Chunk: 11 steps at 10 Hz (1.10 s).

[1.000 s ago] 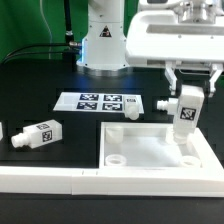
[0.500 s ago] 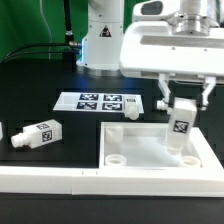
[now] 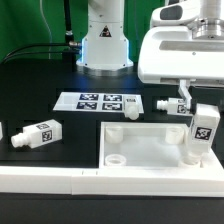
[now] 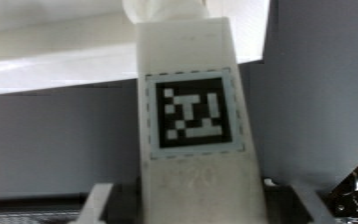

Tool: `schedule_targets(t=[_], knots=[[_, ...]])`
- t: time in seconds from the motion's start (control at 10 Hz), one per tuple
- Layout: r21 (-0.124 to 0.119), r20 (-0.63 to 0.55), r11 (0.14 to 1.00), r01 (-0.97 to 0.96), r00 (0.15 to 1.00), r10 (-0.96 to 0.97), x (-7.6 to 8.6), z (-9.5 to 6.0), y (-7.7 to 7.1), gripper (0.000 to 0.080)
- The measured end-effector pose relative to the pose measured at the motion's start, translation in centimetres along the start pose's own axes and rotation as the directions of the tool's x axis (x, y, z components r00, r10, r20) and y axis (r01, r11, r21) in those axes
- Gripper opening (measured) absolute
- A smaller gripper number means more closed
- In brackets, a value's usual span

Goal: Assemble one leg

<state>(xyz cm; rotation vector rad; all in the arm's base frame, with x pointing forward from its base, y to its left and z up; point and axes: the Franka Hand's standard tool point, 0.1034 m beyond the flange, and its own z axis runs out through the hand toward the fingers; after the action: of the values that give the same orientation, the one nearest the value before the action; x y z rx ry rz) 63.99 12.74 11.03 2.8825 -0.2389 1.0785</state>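
My gripper (image 3: pixel 199 98) is shut on a white leg (image 3: pixel 203 130) with a black-and-white tag. I hold it upright over the near right corner of the large white square tabletop (image 3: pixel 150 148), in the exterior view. Its lower end is right at the corner hole; I cannot tell if the peg is in. In the wrist view the leg (image 4: pixel 190 120) fills the middle between my fingers (image 4: pixel 108 196). Another leg (image 3: pixel 35 134) lies on its side on the black table at the exterior view's left. A further leg (image 3: pixel 132 106) lies behind the tabletop.
The marker board (image 3: pixel 96 101) lies flat behind the tabletop. A long white border rail (image 3: pixel 60 179) runs along the front. A further white part (image 3: pixel 2 132) shows at the left edge. The robot base (image 3: pixel 105 45) stands at the back.
My gripper has moved toward the exterior view's right with the leg in it, from over the tabletop's right side to its near right corner. The other parts have not moved.
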Motion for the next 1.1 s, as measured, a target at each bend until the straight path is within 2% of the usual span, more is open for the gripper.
schedule_targets(t=[0.3,0.6,1.1], knots=[[-0.006,-0.014,1.0,0.004,1.0,-0.004,-0.1,0.1,0.4,0.0287],[-0.021,-0.019,1.0,0.01,1.0,-0.01,0.1,0.5,1.7,0.0287],[-0.023,-0.021,0.999,0.023,1.0,-0.023,-0.8,0.8,1.5,0.0287]])
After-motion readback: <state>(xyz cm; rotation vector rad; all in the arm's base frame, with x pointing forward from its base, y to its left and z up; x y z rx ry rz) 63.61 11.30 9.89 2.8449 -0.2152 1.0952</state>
